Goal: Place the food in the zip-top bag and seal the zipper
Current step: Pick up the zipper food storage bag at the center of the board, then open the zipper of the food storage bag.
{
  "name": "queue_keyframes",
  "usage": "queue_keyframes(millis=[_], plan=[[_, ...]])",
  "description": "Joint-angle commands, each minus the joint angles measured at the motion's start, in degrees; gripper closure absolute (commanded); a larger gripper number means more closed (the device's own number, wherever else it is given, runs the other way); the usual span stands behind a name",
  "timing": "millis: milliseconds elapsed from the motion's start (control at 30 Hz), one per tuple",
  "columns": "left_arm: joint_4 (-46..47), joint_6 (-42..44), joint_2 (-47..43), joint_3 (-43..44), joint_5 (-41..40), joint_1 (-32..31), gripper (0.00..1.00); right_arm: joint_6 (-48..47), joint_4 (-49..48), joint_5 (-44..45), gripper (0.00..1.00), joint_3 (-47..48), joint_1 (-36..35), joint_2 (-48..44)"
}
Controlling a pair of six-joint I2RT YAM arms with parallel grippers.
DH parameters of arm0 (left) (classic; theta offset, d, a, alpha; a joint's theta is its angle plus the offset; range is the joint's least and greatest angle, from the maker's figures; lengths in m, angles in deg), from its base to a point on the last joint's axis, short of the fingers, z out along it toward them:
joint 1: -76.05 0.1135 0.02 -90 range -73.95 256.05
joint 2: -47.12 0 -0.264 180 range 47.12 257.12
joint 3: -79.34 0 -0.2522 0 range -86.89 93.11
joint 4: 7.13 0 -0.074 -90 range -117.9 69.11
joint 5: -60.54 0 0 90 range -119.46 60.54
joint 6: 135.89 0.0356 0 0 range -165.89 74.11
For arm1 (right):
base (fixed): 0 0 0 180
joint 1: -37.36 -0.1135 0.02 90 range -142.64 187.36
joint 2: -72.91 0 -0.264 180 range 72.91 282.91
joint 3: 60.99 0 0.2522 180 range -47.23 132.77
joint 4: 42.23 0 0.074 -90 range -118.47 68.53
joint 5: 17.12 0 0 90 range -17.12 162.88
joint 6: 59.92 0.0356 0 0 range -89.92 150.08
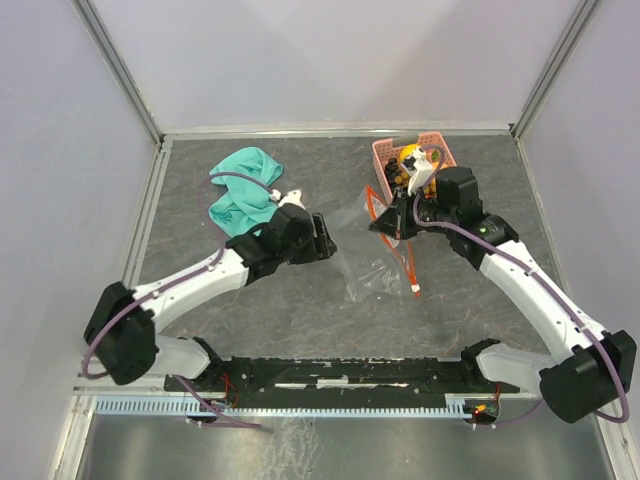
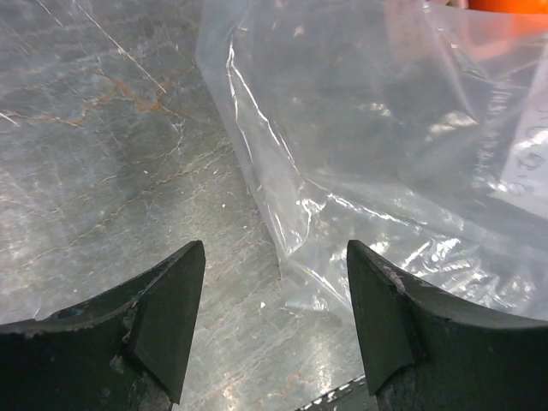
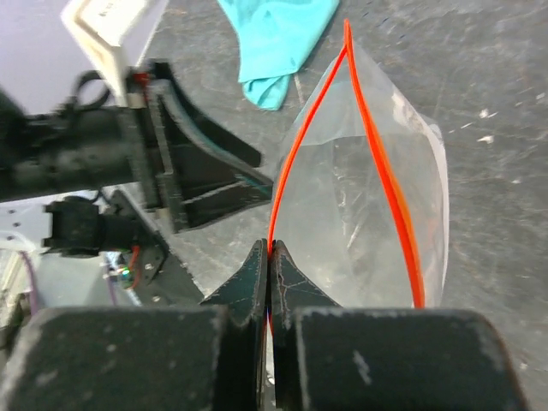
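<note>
Zip-top bag (image 1: pixel 375 265) mid-table. Basket (image 1: pixel 380 158) just behind it, food (image 1: pixel 406 155) inside. Cloth (image 1: pixel 245 195) back left. Left gripper (image 1: pixel 328 240) left of bag, right gripper (image 1: pixel 385 228) at bag mouth.

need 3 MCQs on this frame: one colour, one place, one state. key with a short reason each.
1. What colour is the zipper on the zip-top bag?
A) blue B) red-orange C) green

2. Where is the food?
A) in the pink basket B) inside the bag C) on the teal cloth

3. What state is the bag's mouth in?
A) zipped shut B) open, right gripper pinching one edge C) open, both grippers pinching it

Key:
1 B: the strip shows red-orange in the right wrist view.
2 A: the top view shows the fruits in the basket, and the bag looks empty.
3 B: the two strips bow apart, the right fingers are closed on one, and the left gripper stands open.
</note>
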Motion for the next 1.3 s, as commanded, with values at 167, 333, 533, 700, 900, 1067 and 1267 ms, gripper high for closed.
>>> queue_keyframes(millis=[167,333,533,700,900,1067,1267], plan=[[-8.8,-0.3,-11.8,6.7,-6.9,0.5,0.26,-15.3,11.0,21.6,0.98,12.0,-8.3,1.8],[-7.5,-2.8,-12.2,10.8,-3.8,0.5,0.25,-18.1,11.3,28.9,0.98,13.7,-14.0,3.5],[-2.9,-5.1,-12.8,13.1,-3.5,0.5,0.26,-19.9,9.6,38.8,0.98,14.2,-21.6,4.5],[0.6,-7.6,-11.9,12.7,-3.5,0.5,0.31,-19.2,7.0,44.7,0.98,13.2,-26.3,5.2],[3.7,-9.0,-11.4,11.2,-2.8,0.5,0.37,-17.3,5.0,47.7,0.98,12.9,-29.7,6.7],[5.2,-9.5,-10.6,10.5,-1.3,0.4,0.40,-15.9,2.9,48.7,0.98,12.3,-31.7,8.2],[3.8,-9.7,-10.0,8.8,-1.8,0.4,0.47,-13.8,0.6,49.5,0.98,11.8,-32.3,8.9]])
